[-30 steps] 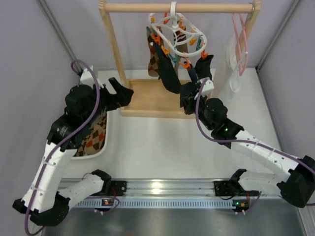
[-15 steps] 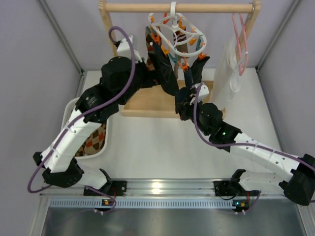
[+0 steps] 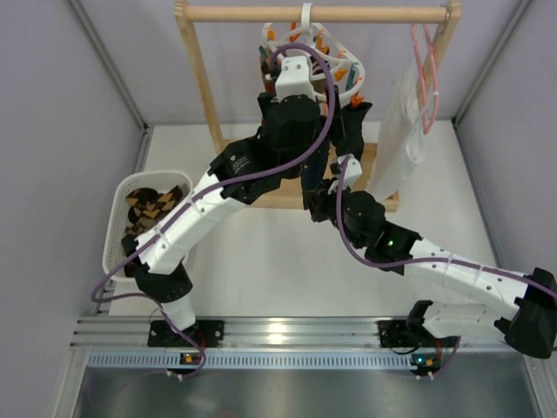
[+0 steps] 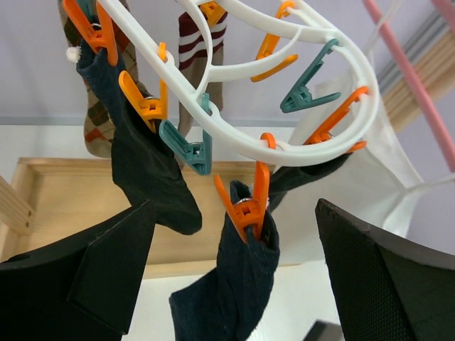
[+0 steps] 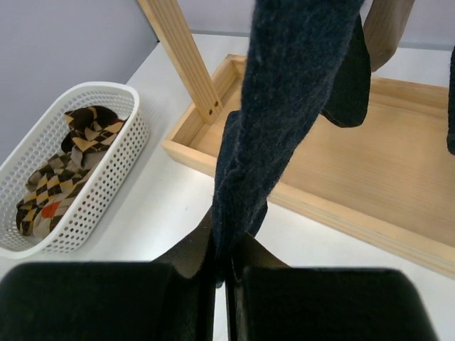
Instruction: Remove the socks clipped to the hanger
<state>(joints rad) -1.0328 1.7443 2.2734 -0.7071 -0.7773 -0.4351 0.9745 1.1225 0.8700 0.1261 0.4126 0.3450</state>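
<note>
The white hanger hangs from the wooden rail; in the left wrist view its ring carries orange and teal pins. My left gripper is open, one finger on each side of an orange pin that clips a navy sock. In the top view the left gripper is up at the hanger. Another navy sock, an argyle sock and a striped sock hang behind. My right gripper is shut on the lower end of a hanging navy sock, below the hanger.
The wooden rack's rail and its base tray stand at the back. A white basket with argyle socks sits at the left. A pink hanger holds a white garment at the right.
My left arm has swung from beside the basket up to the hanger, gripper open round a pinned sock. My right gripper stays shut on the navy sock and has shifted slightly down-left.
</note>
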